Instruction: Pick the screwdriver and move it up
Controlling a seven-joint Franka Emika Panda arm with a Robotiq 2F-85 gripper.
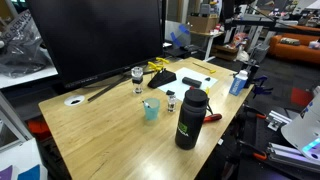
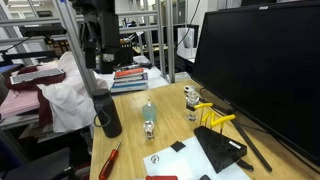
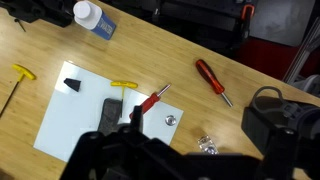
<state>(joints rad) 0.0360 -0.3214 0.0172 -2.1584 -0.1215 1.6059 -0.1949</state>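
Observation:
A red-handled screwdriver (image 3: 212, 80) lies flat on the wooden table, apart from the other things; it also shows in both exterior views (image 1: 212, 117) (image 2: 110, 158). A second, smaller red screwdriver (image 3: 153, 100) lies partly on a white sheet (image 3: 70, 115). My gripper (image 3: 198, 140) hangs high above the table, open and empty, its dark body filling the bottom of the wrist view. In an exterior view the gripper (image 2: 97, 52) is above a black bottle (image 2: 108, 115).
The black bottle (image 1: 190, 118) stands right next to the screwdriver. A teal cup (image 1: 151, 108), two small glasses (image 1: 137, 78) (image 1: 171, 101), yellow T-handle keys (image 3: 125, 85) and a white bottle (image 3: 92, 15) are on the table. A large monitor (image 1: 95, 35) stands behind.

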